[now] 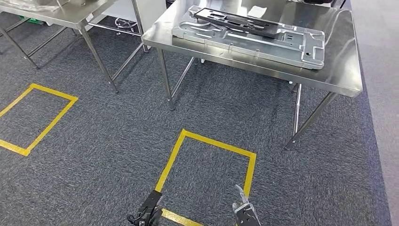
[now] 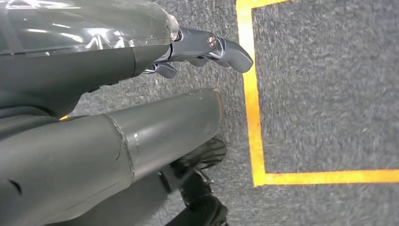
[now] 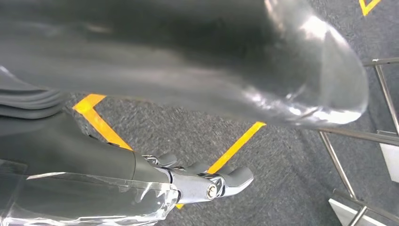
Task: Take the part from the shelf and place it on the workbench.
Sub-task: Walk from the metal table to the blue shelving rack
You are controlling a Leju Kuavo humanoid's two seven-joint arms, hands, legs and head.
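Brushed-steel workbench bears a shiny silvery metal part — carpet rough, speckled.

**An industrial workshop floor**

A factory-like work area is suggested by stainless steel workbenches on thin metal legs, a large stamped sheet-metal panel laid on one bench, grey carpet flooring, and yellow tape squares marked on it as standing positions.

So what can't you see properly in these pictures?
- Left hand: head view, cut off by the bottom edge.
- Right hand: head view, cut off the same way.
- Metal part on the table: partly hidden by the black part on top of it.
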